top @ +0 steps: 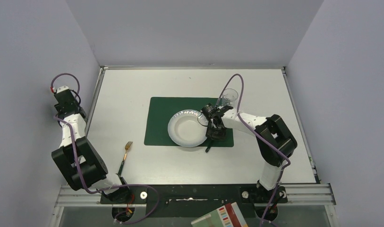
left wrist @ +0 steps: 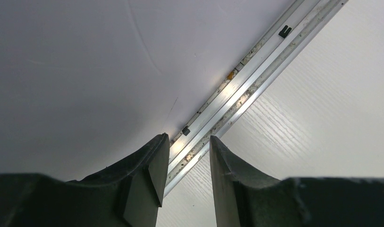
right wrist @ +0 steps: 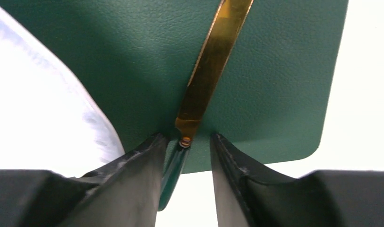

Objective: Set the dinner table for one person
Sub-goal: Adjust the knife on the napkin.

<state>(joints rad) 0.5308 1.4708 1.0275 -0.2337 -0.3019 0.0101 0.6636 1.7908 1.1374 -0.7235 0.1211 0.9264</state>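
Observation:
On the white dinner table (top: 128, 90) lies a dark green placemat (top: 159, 123) with a white plate (top: 186, 128) on it. A knife (right wrist: 213, 61) with a gold blade and a dark green handle lies on the mat just right of the plate (right wrist: 38, 104). My right gripper (right wrist: 187, 142) is down over the knife's handle, one finger on each side. The handle rests against the left finger and a gap shows at the right one. A gold fork (top: 125, 153) lies on the table at the near left. My left gripper (left wrist: 187, 139) stands open and holds nothing.
A clear glass (top: 230, 97) stands beyond the mat's far right corner, behind my right gripper (top: 214, 131). My left gripper (top: 63, 100) hangs by the left wall above the table's metal rail (left wrist: 256, 52). A coloured booklet (top: 220, 217) lies below the near edge.

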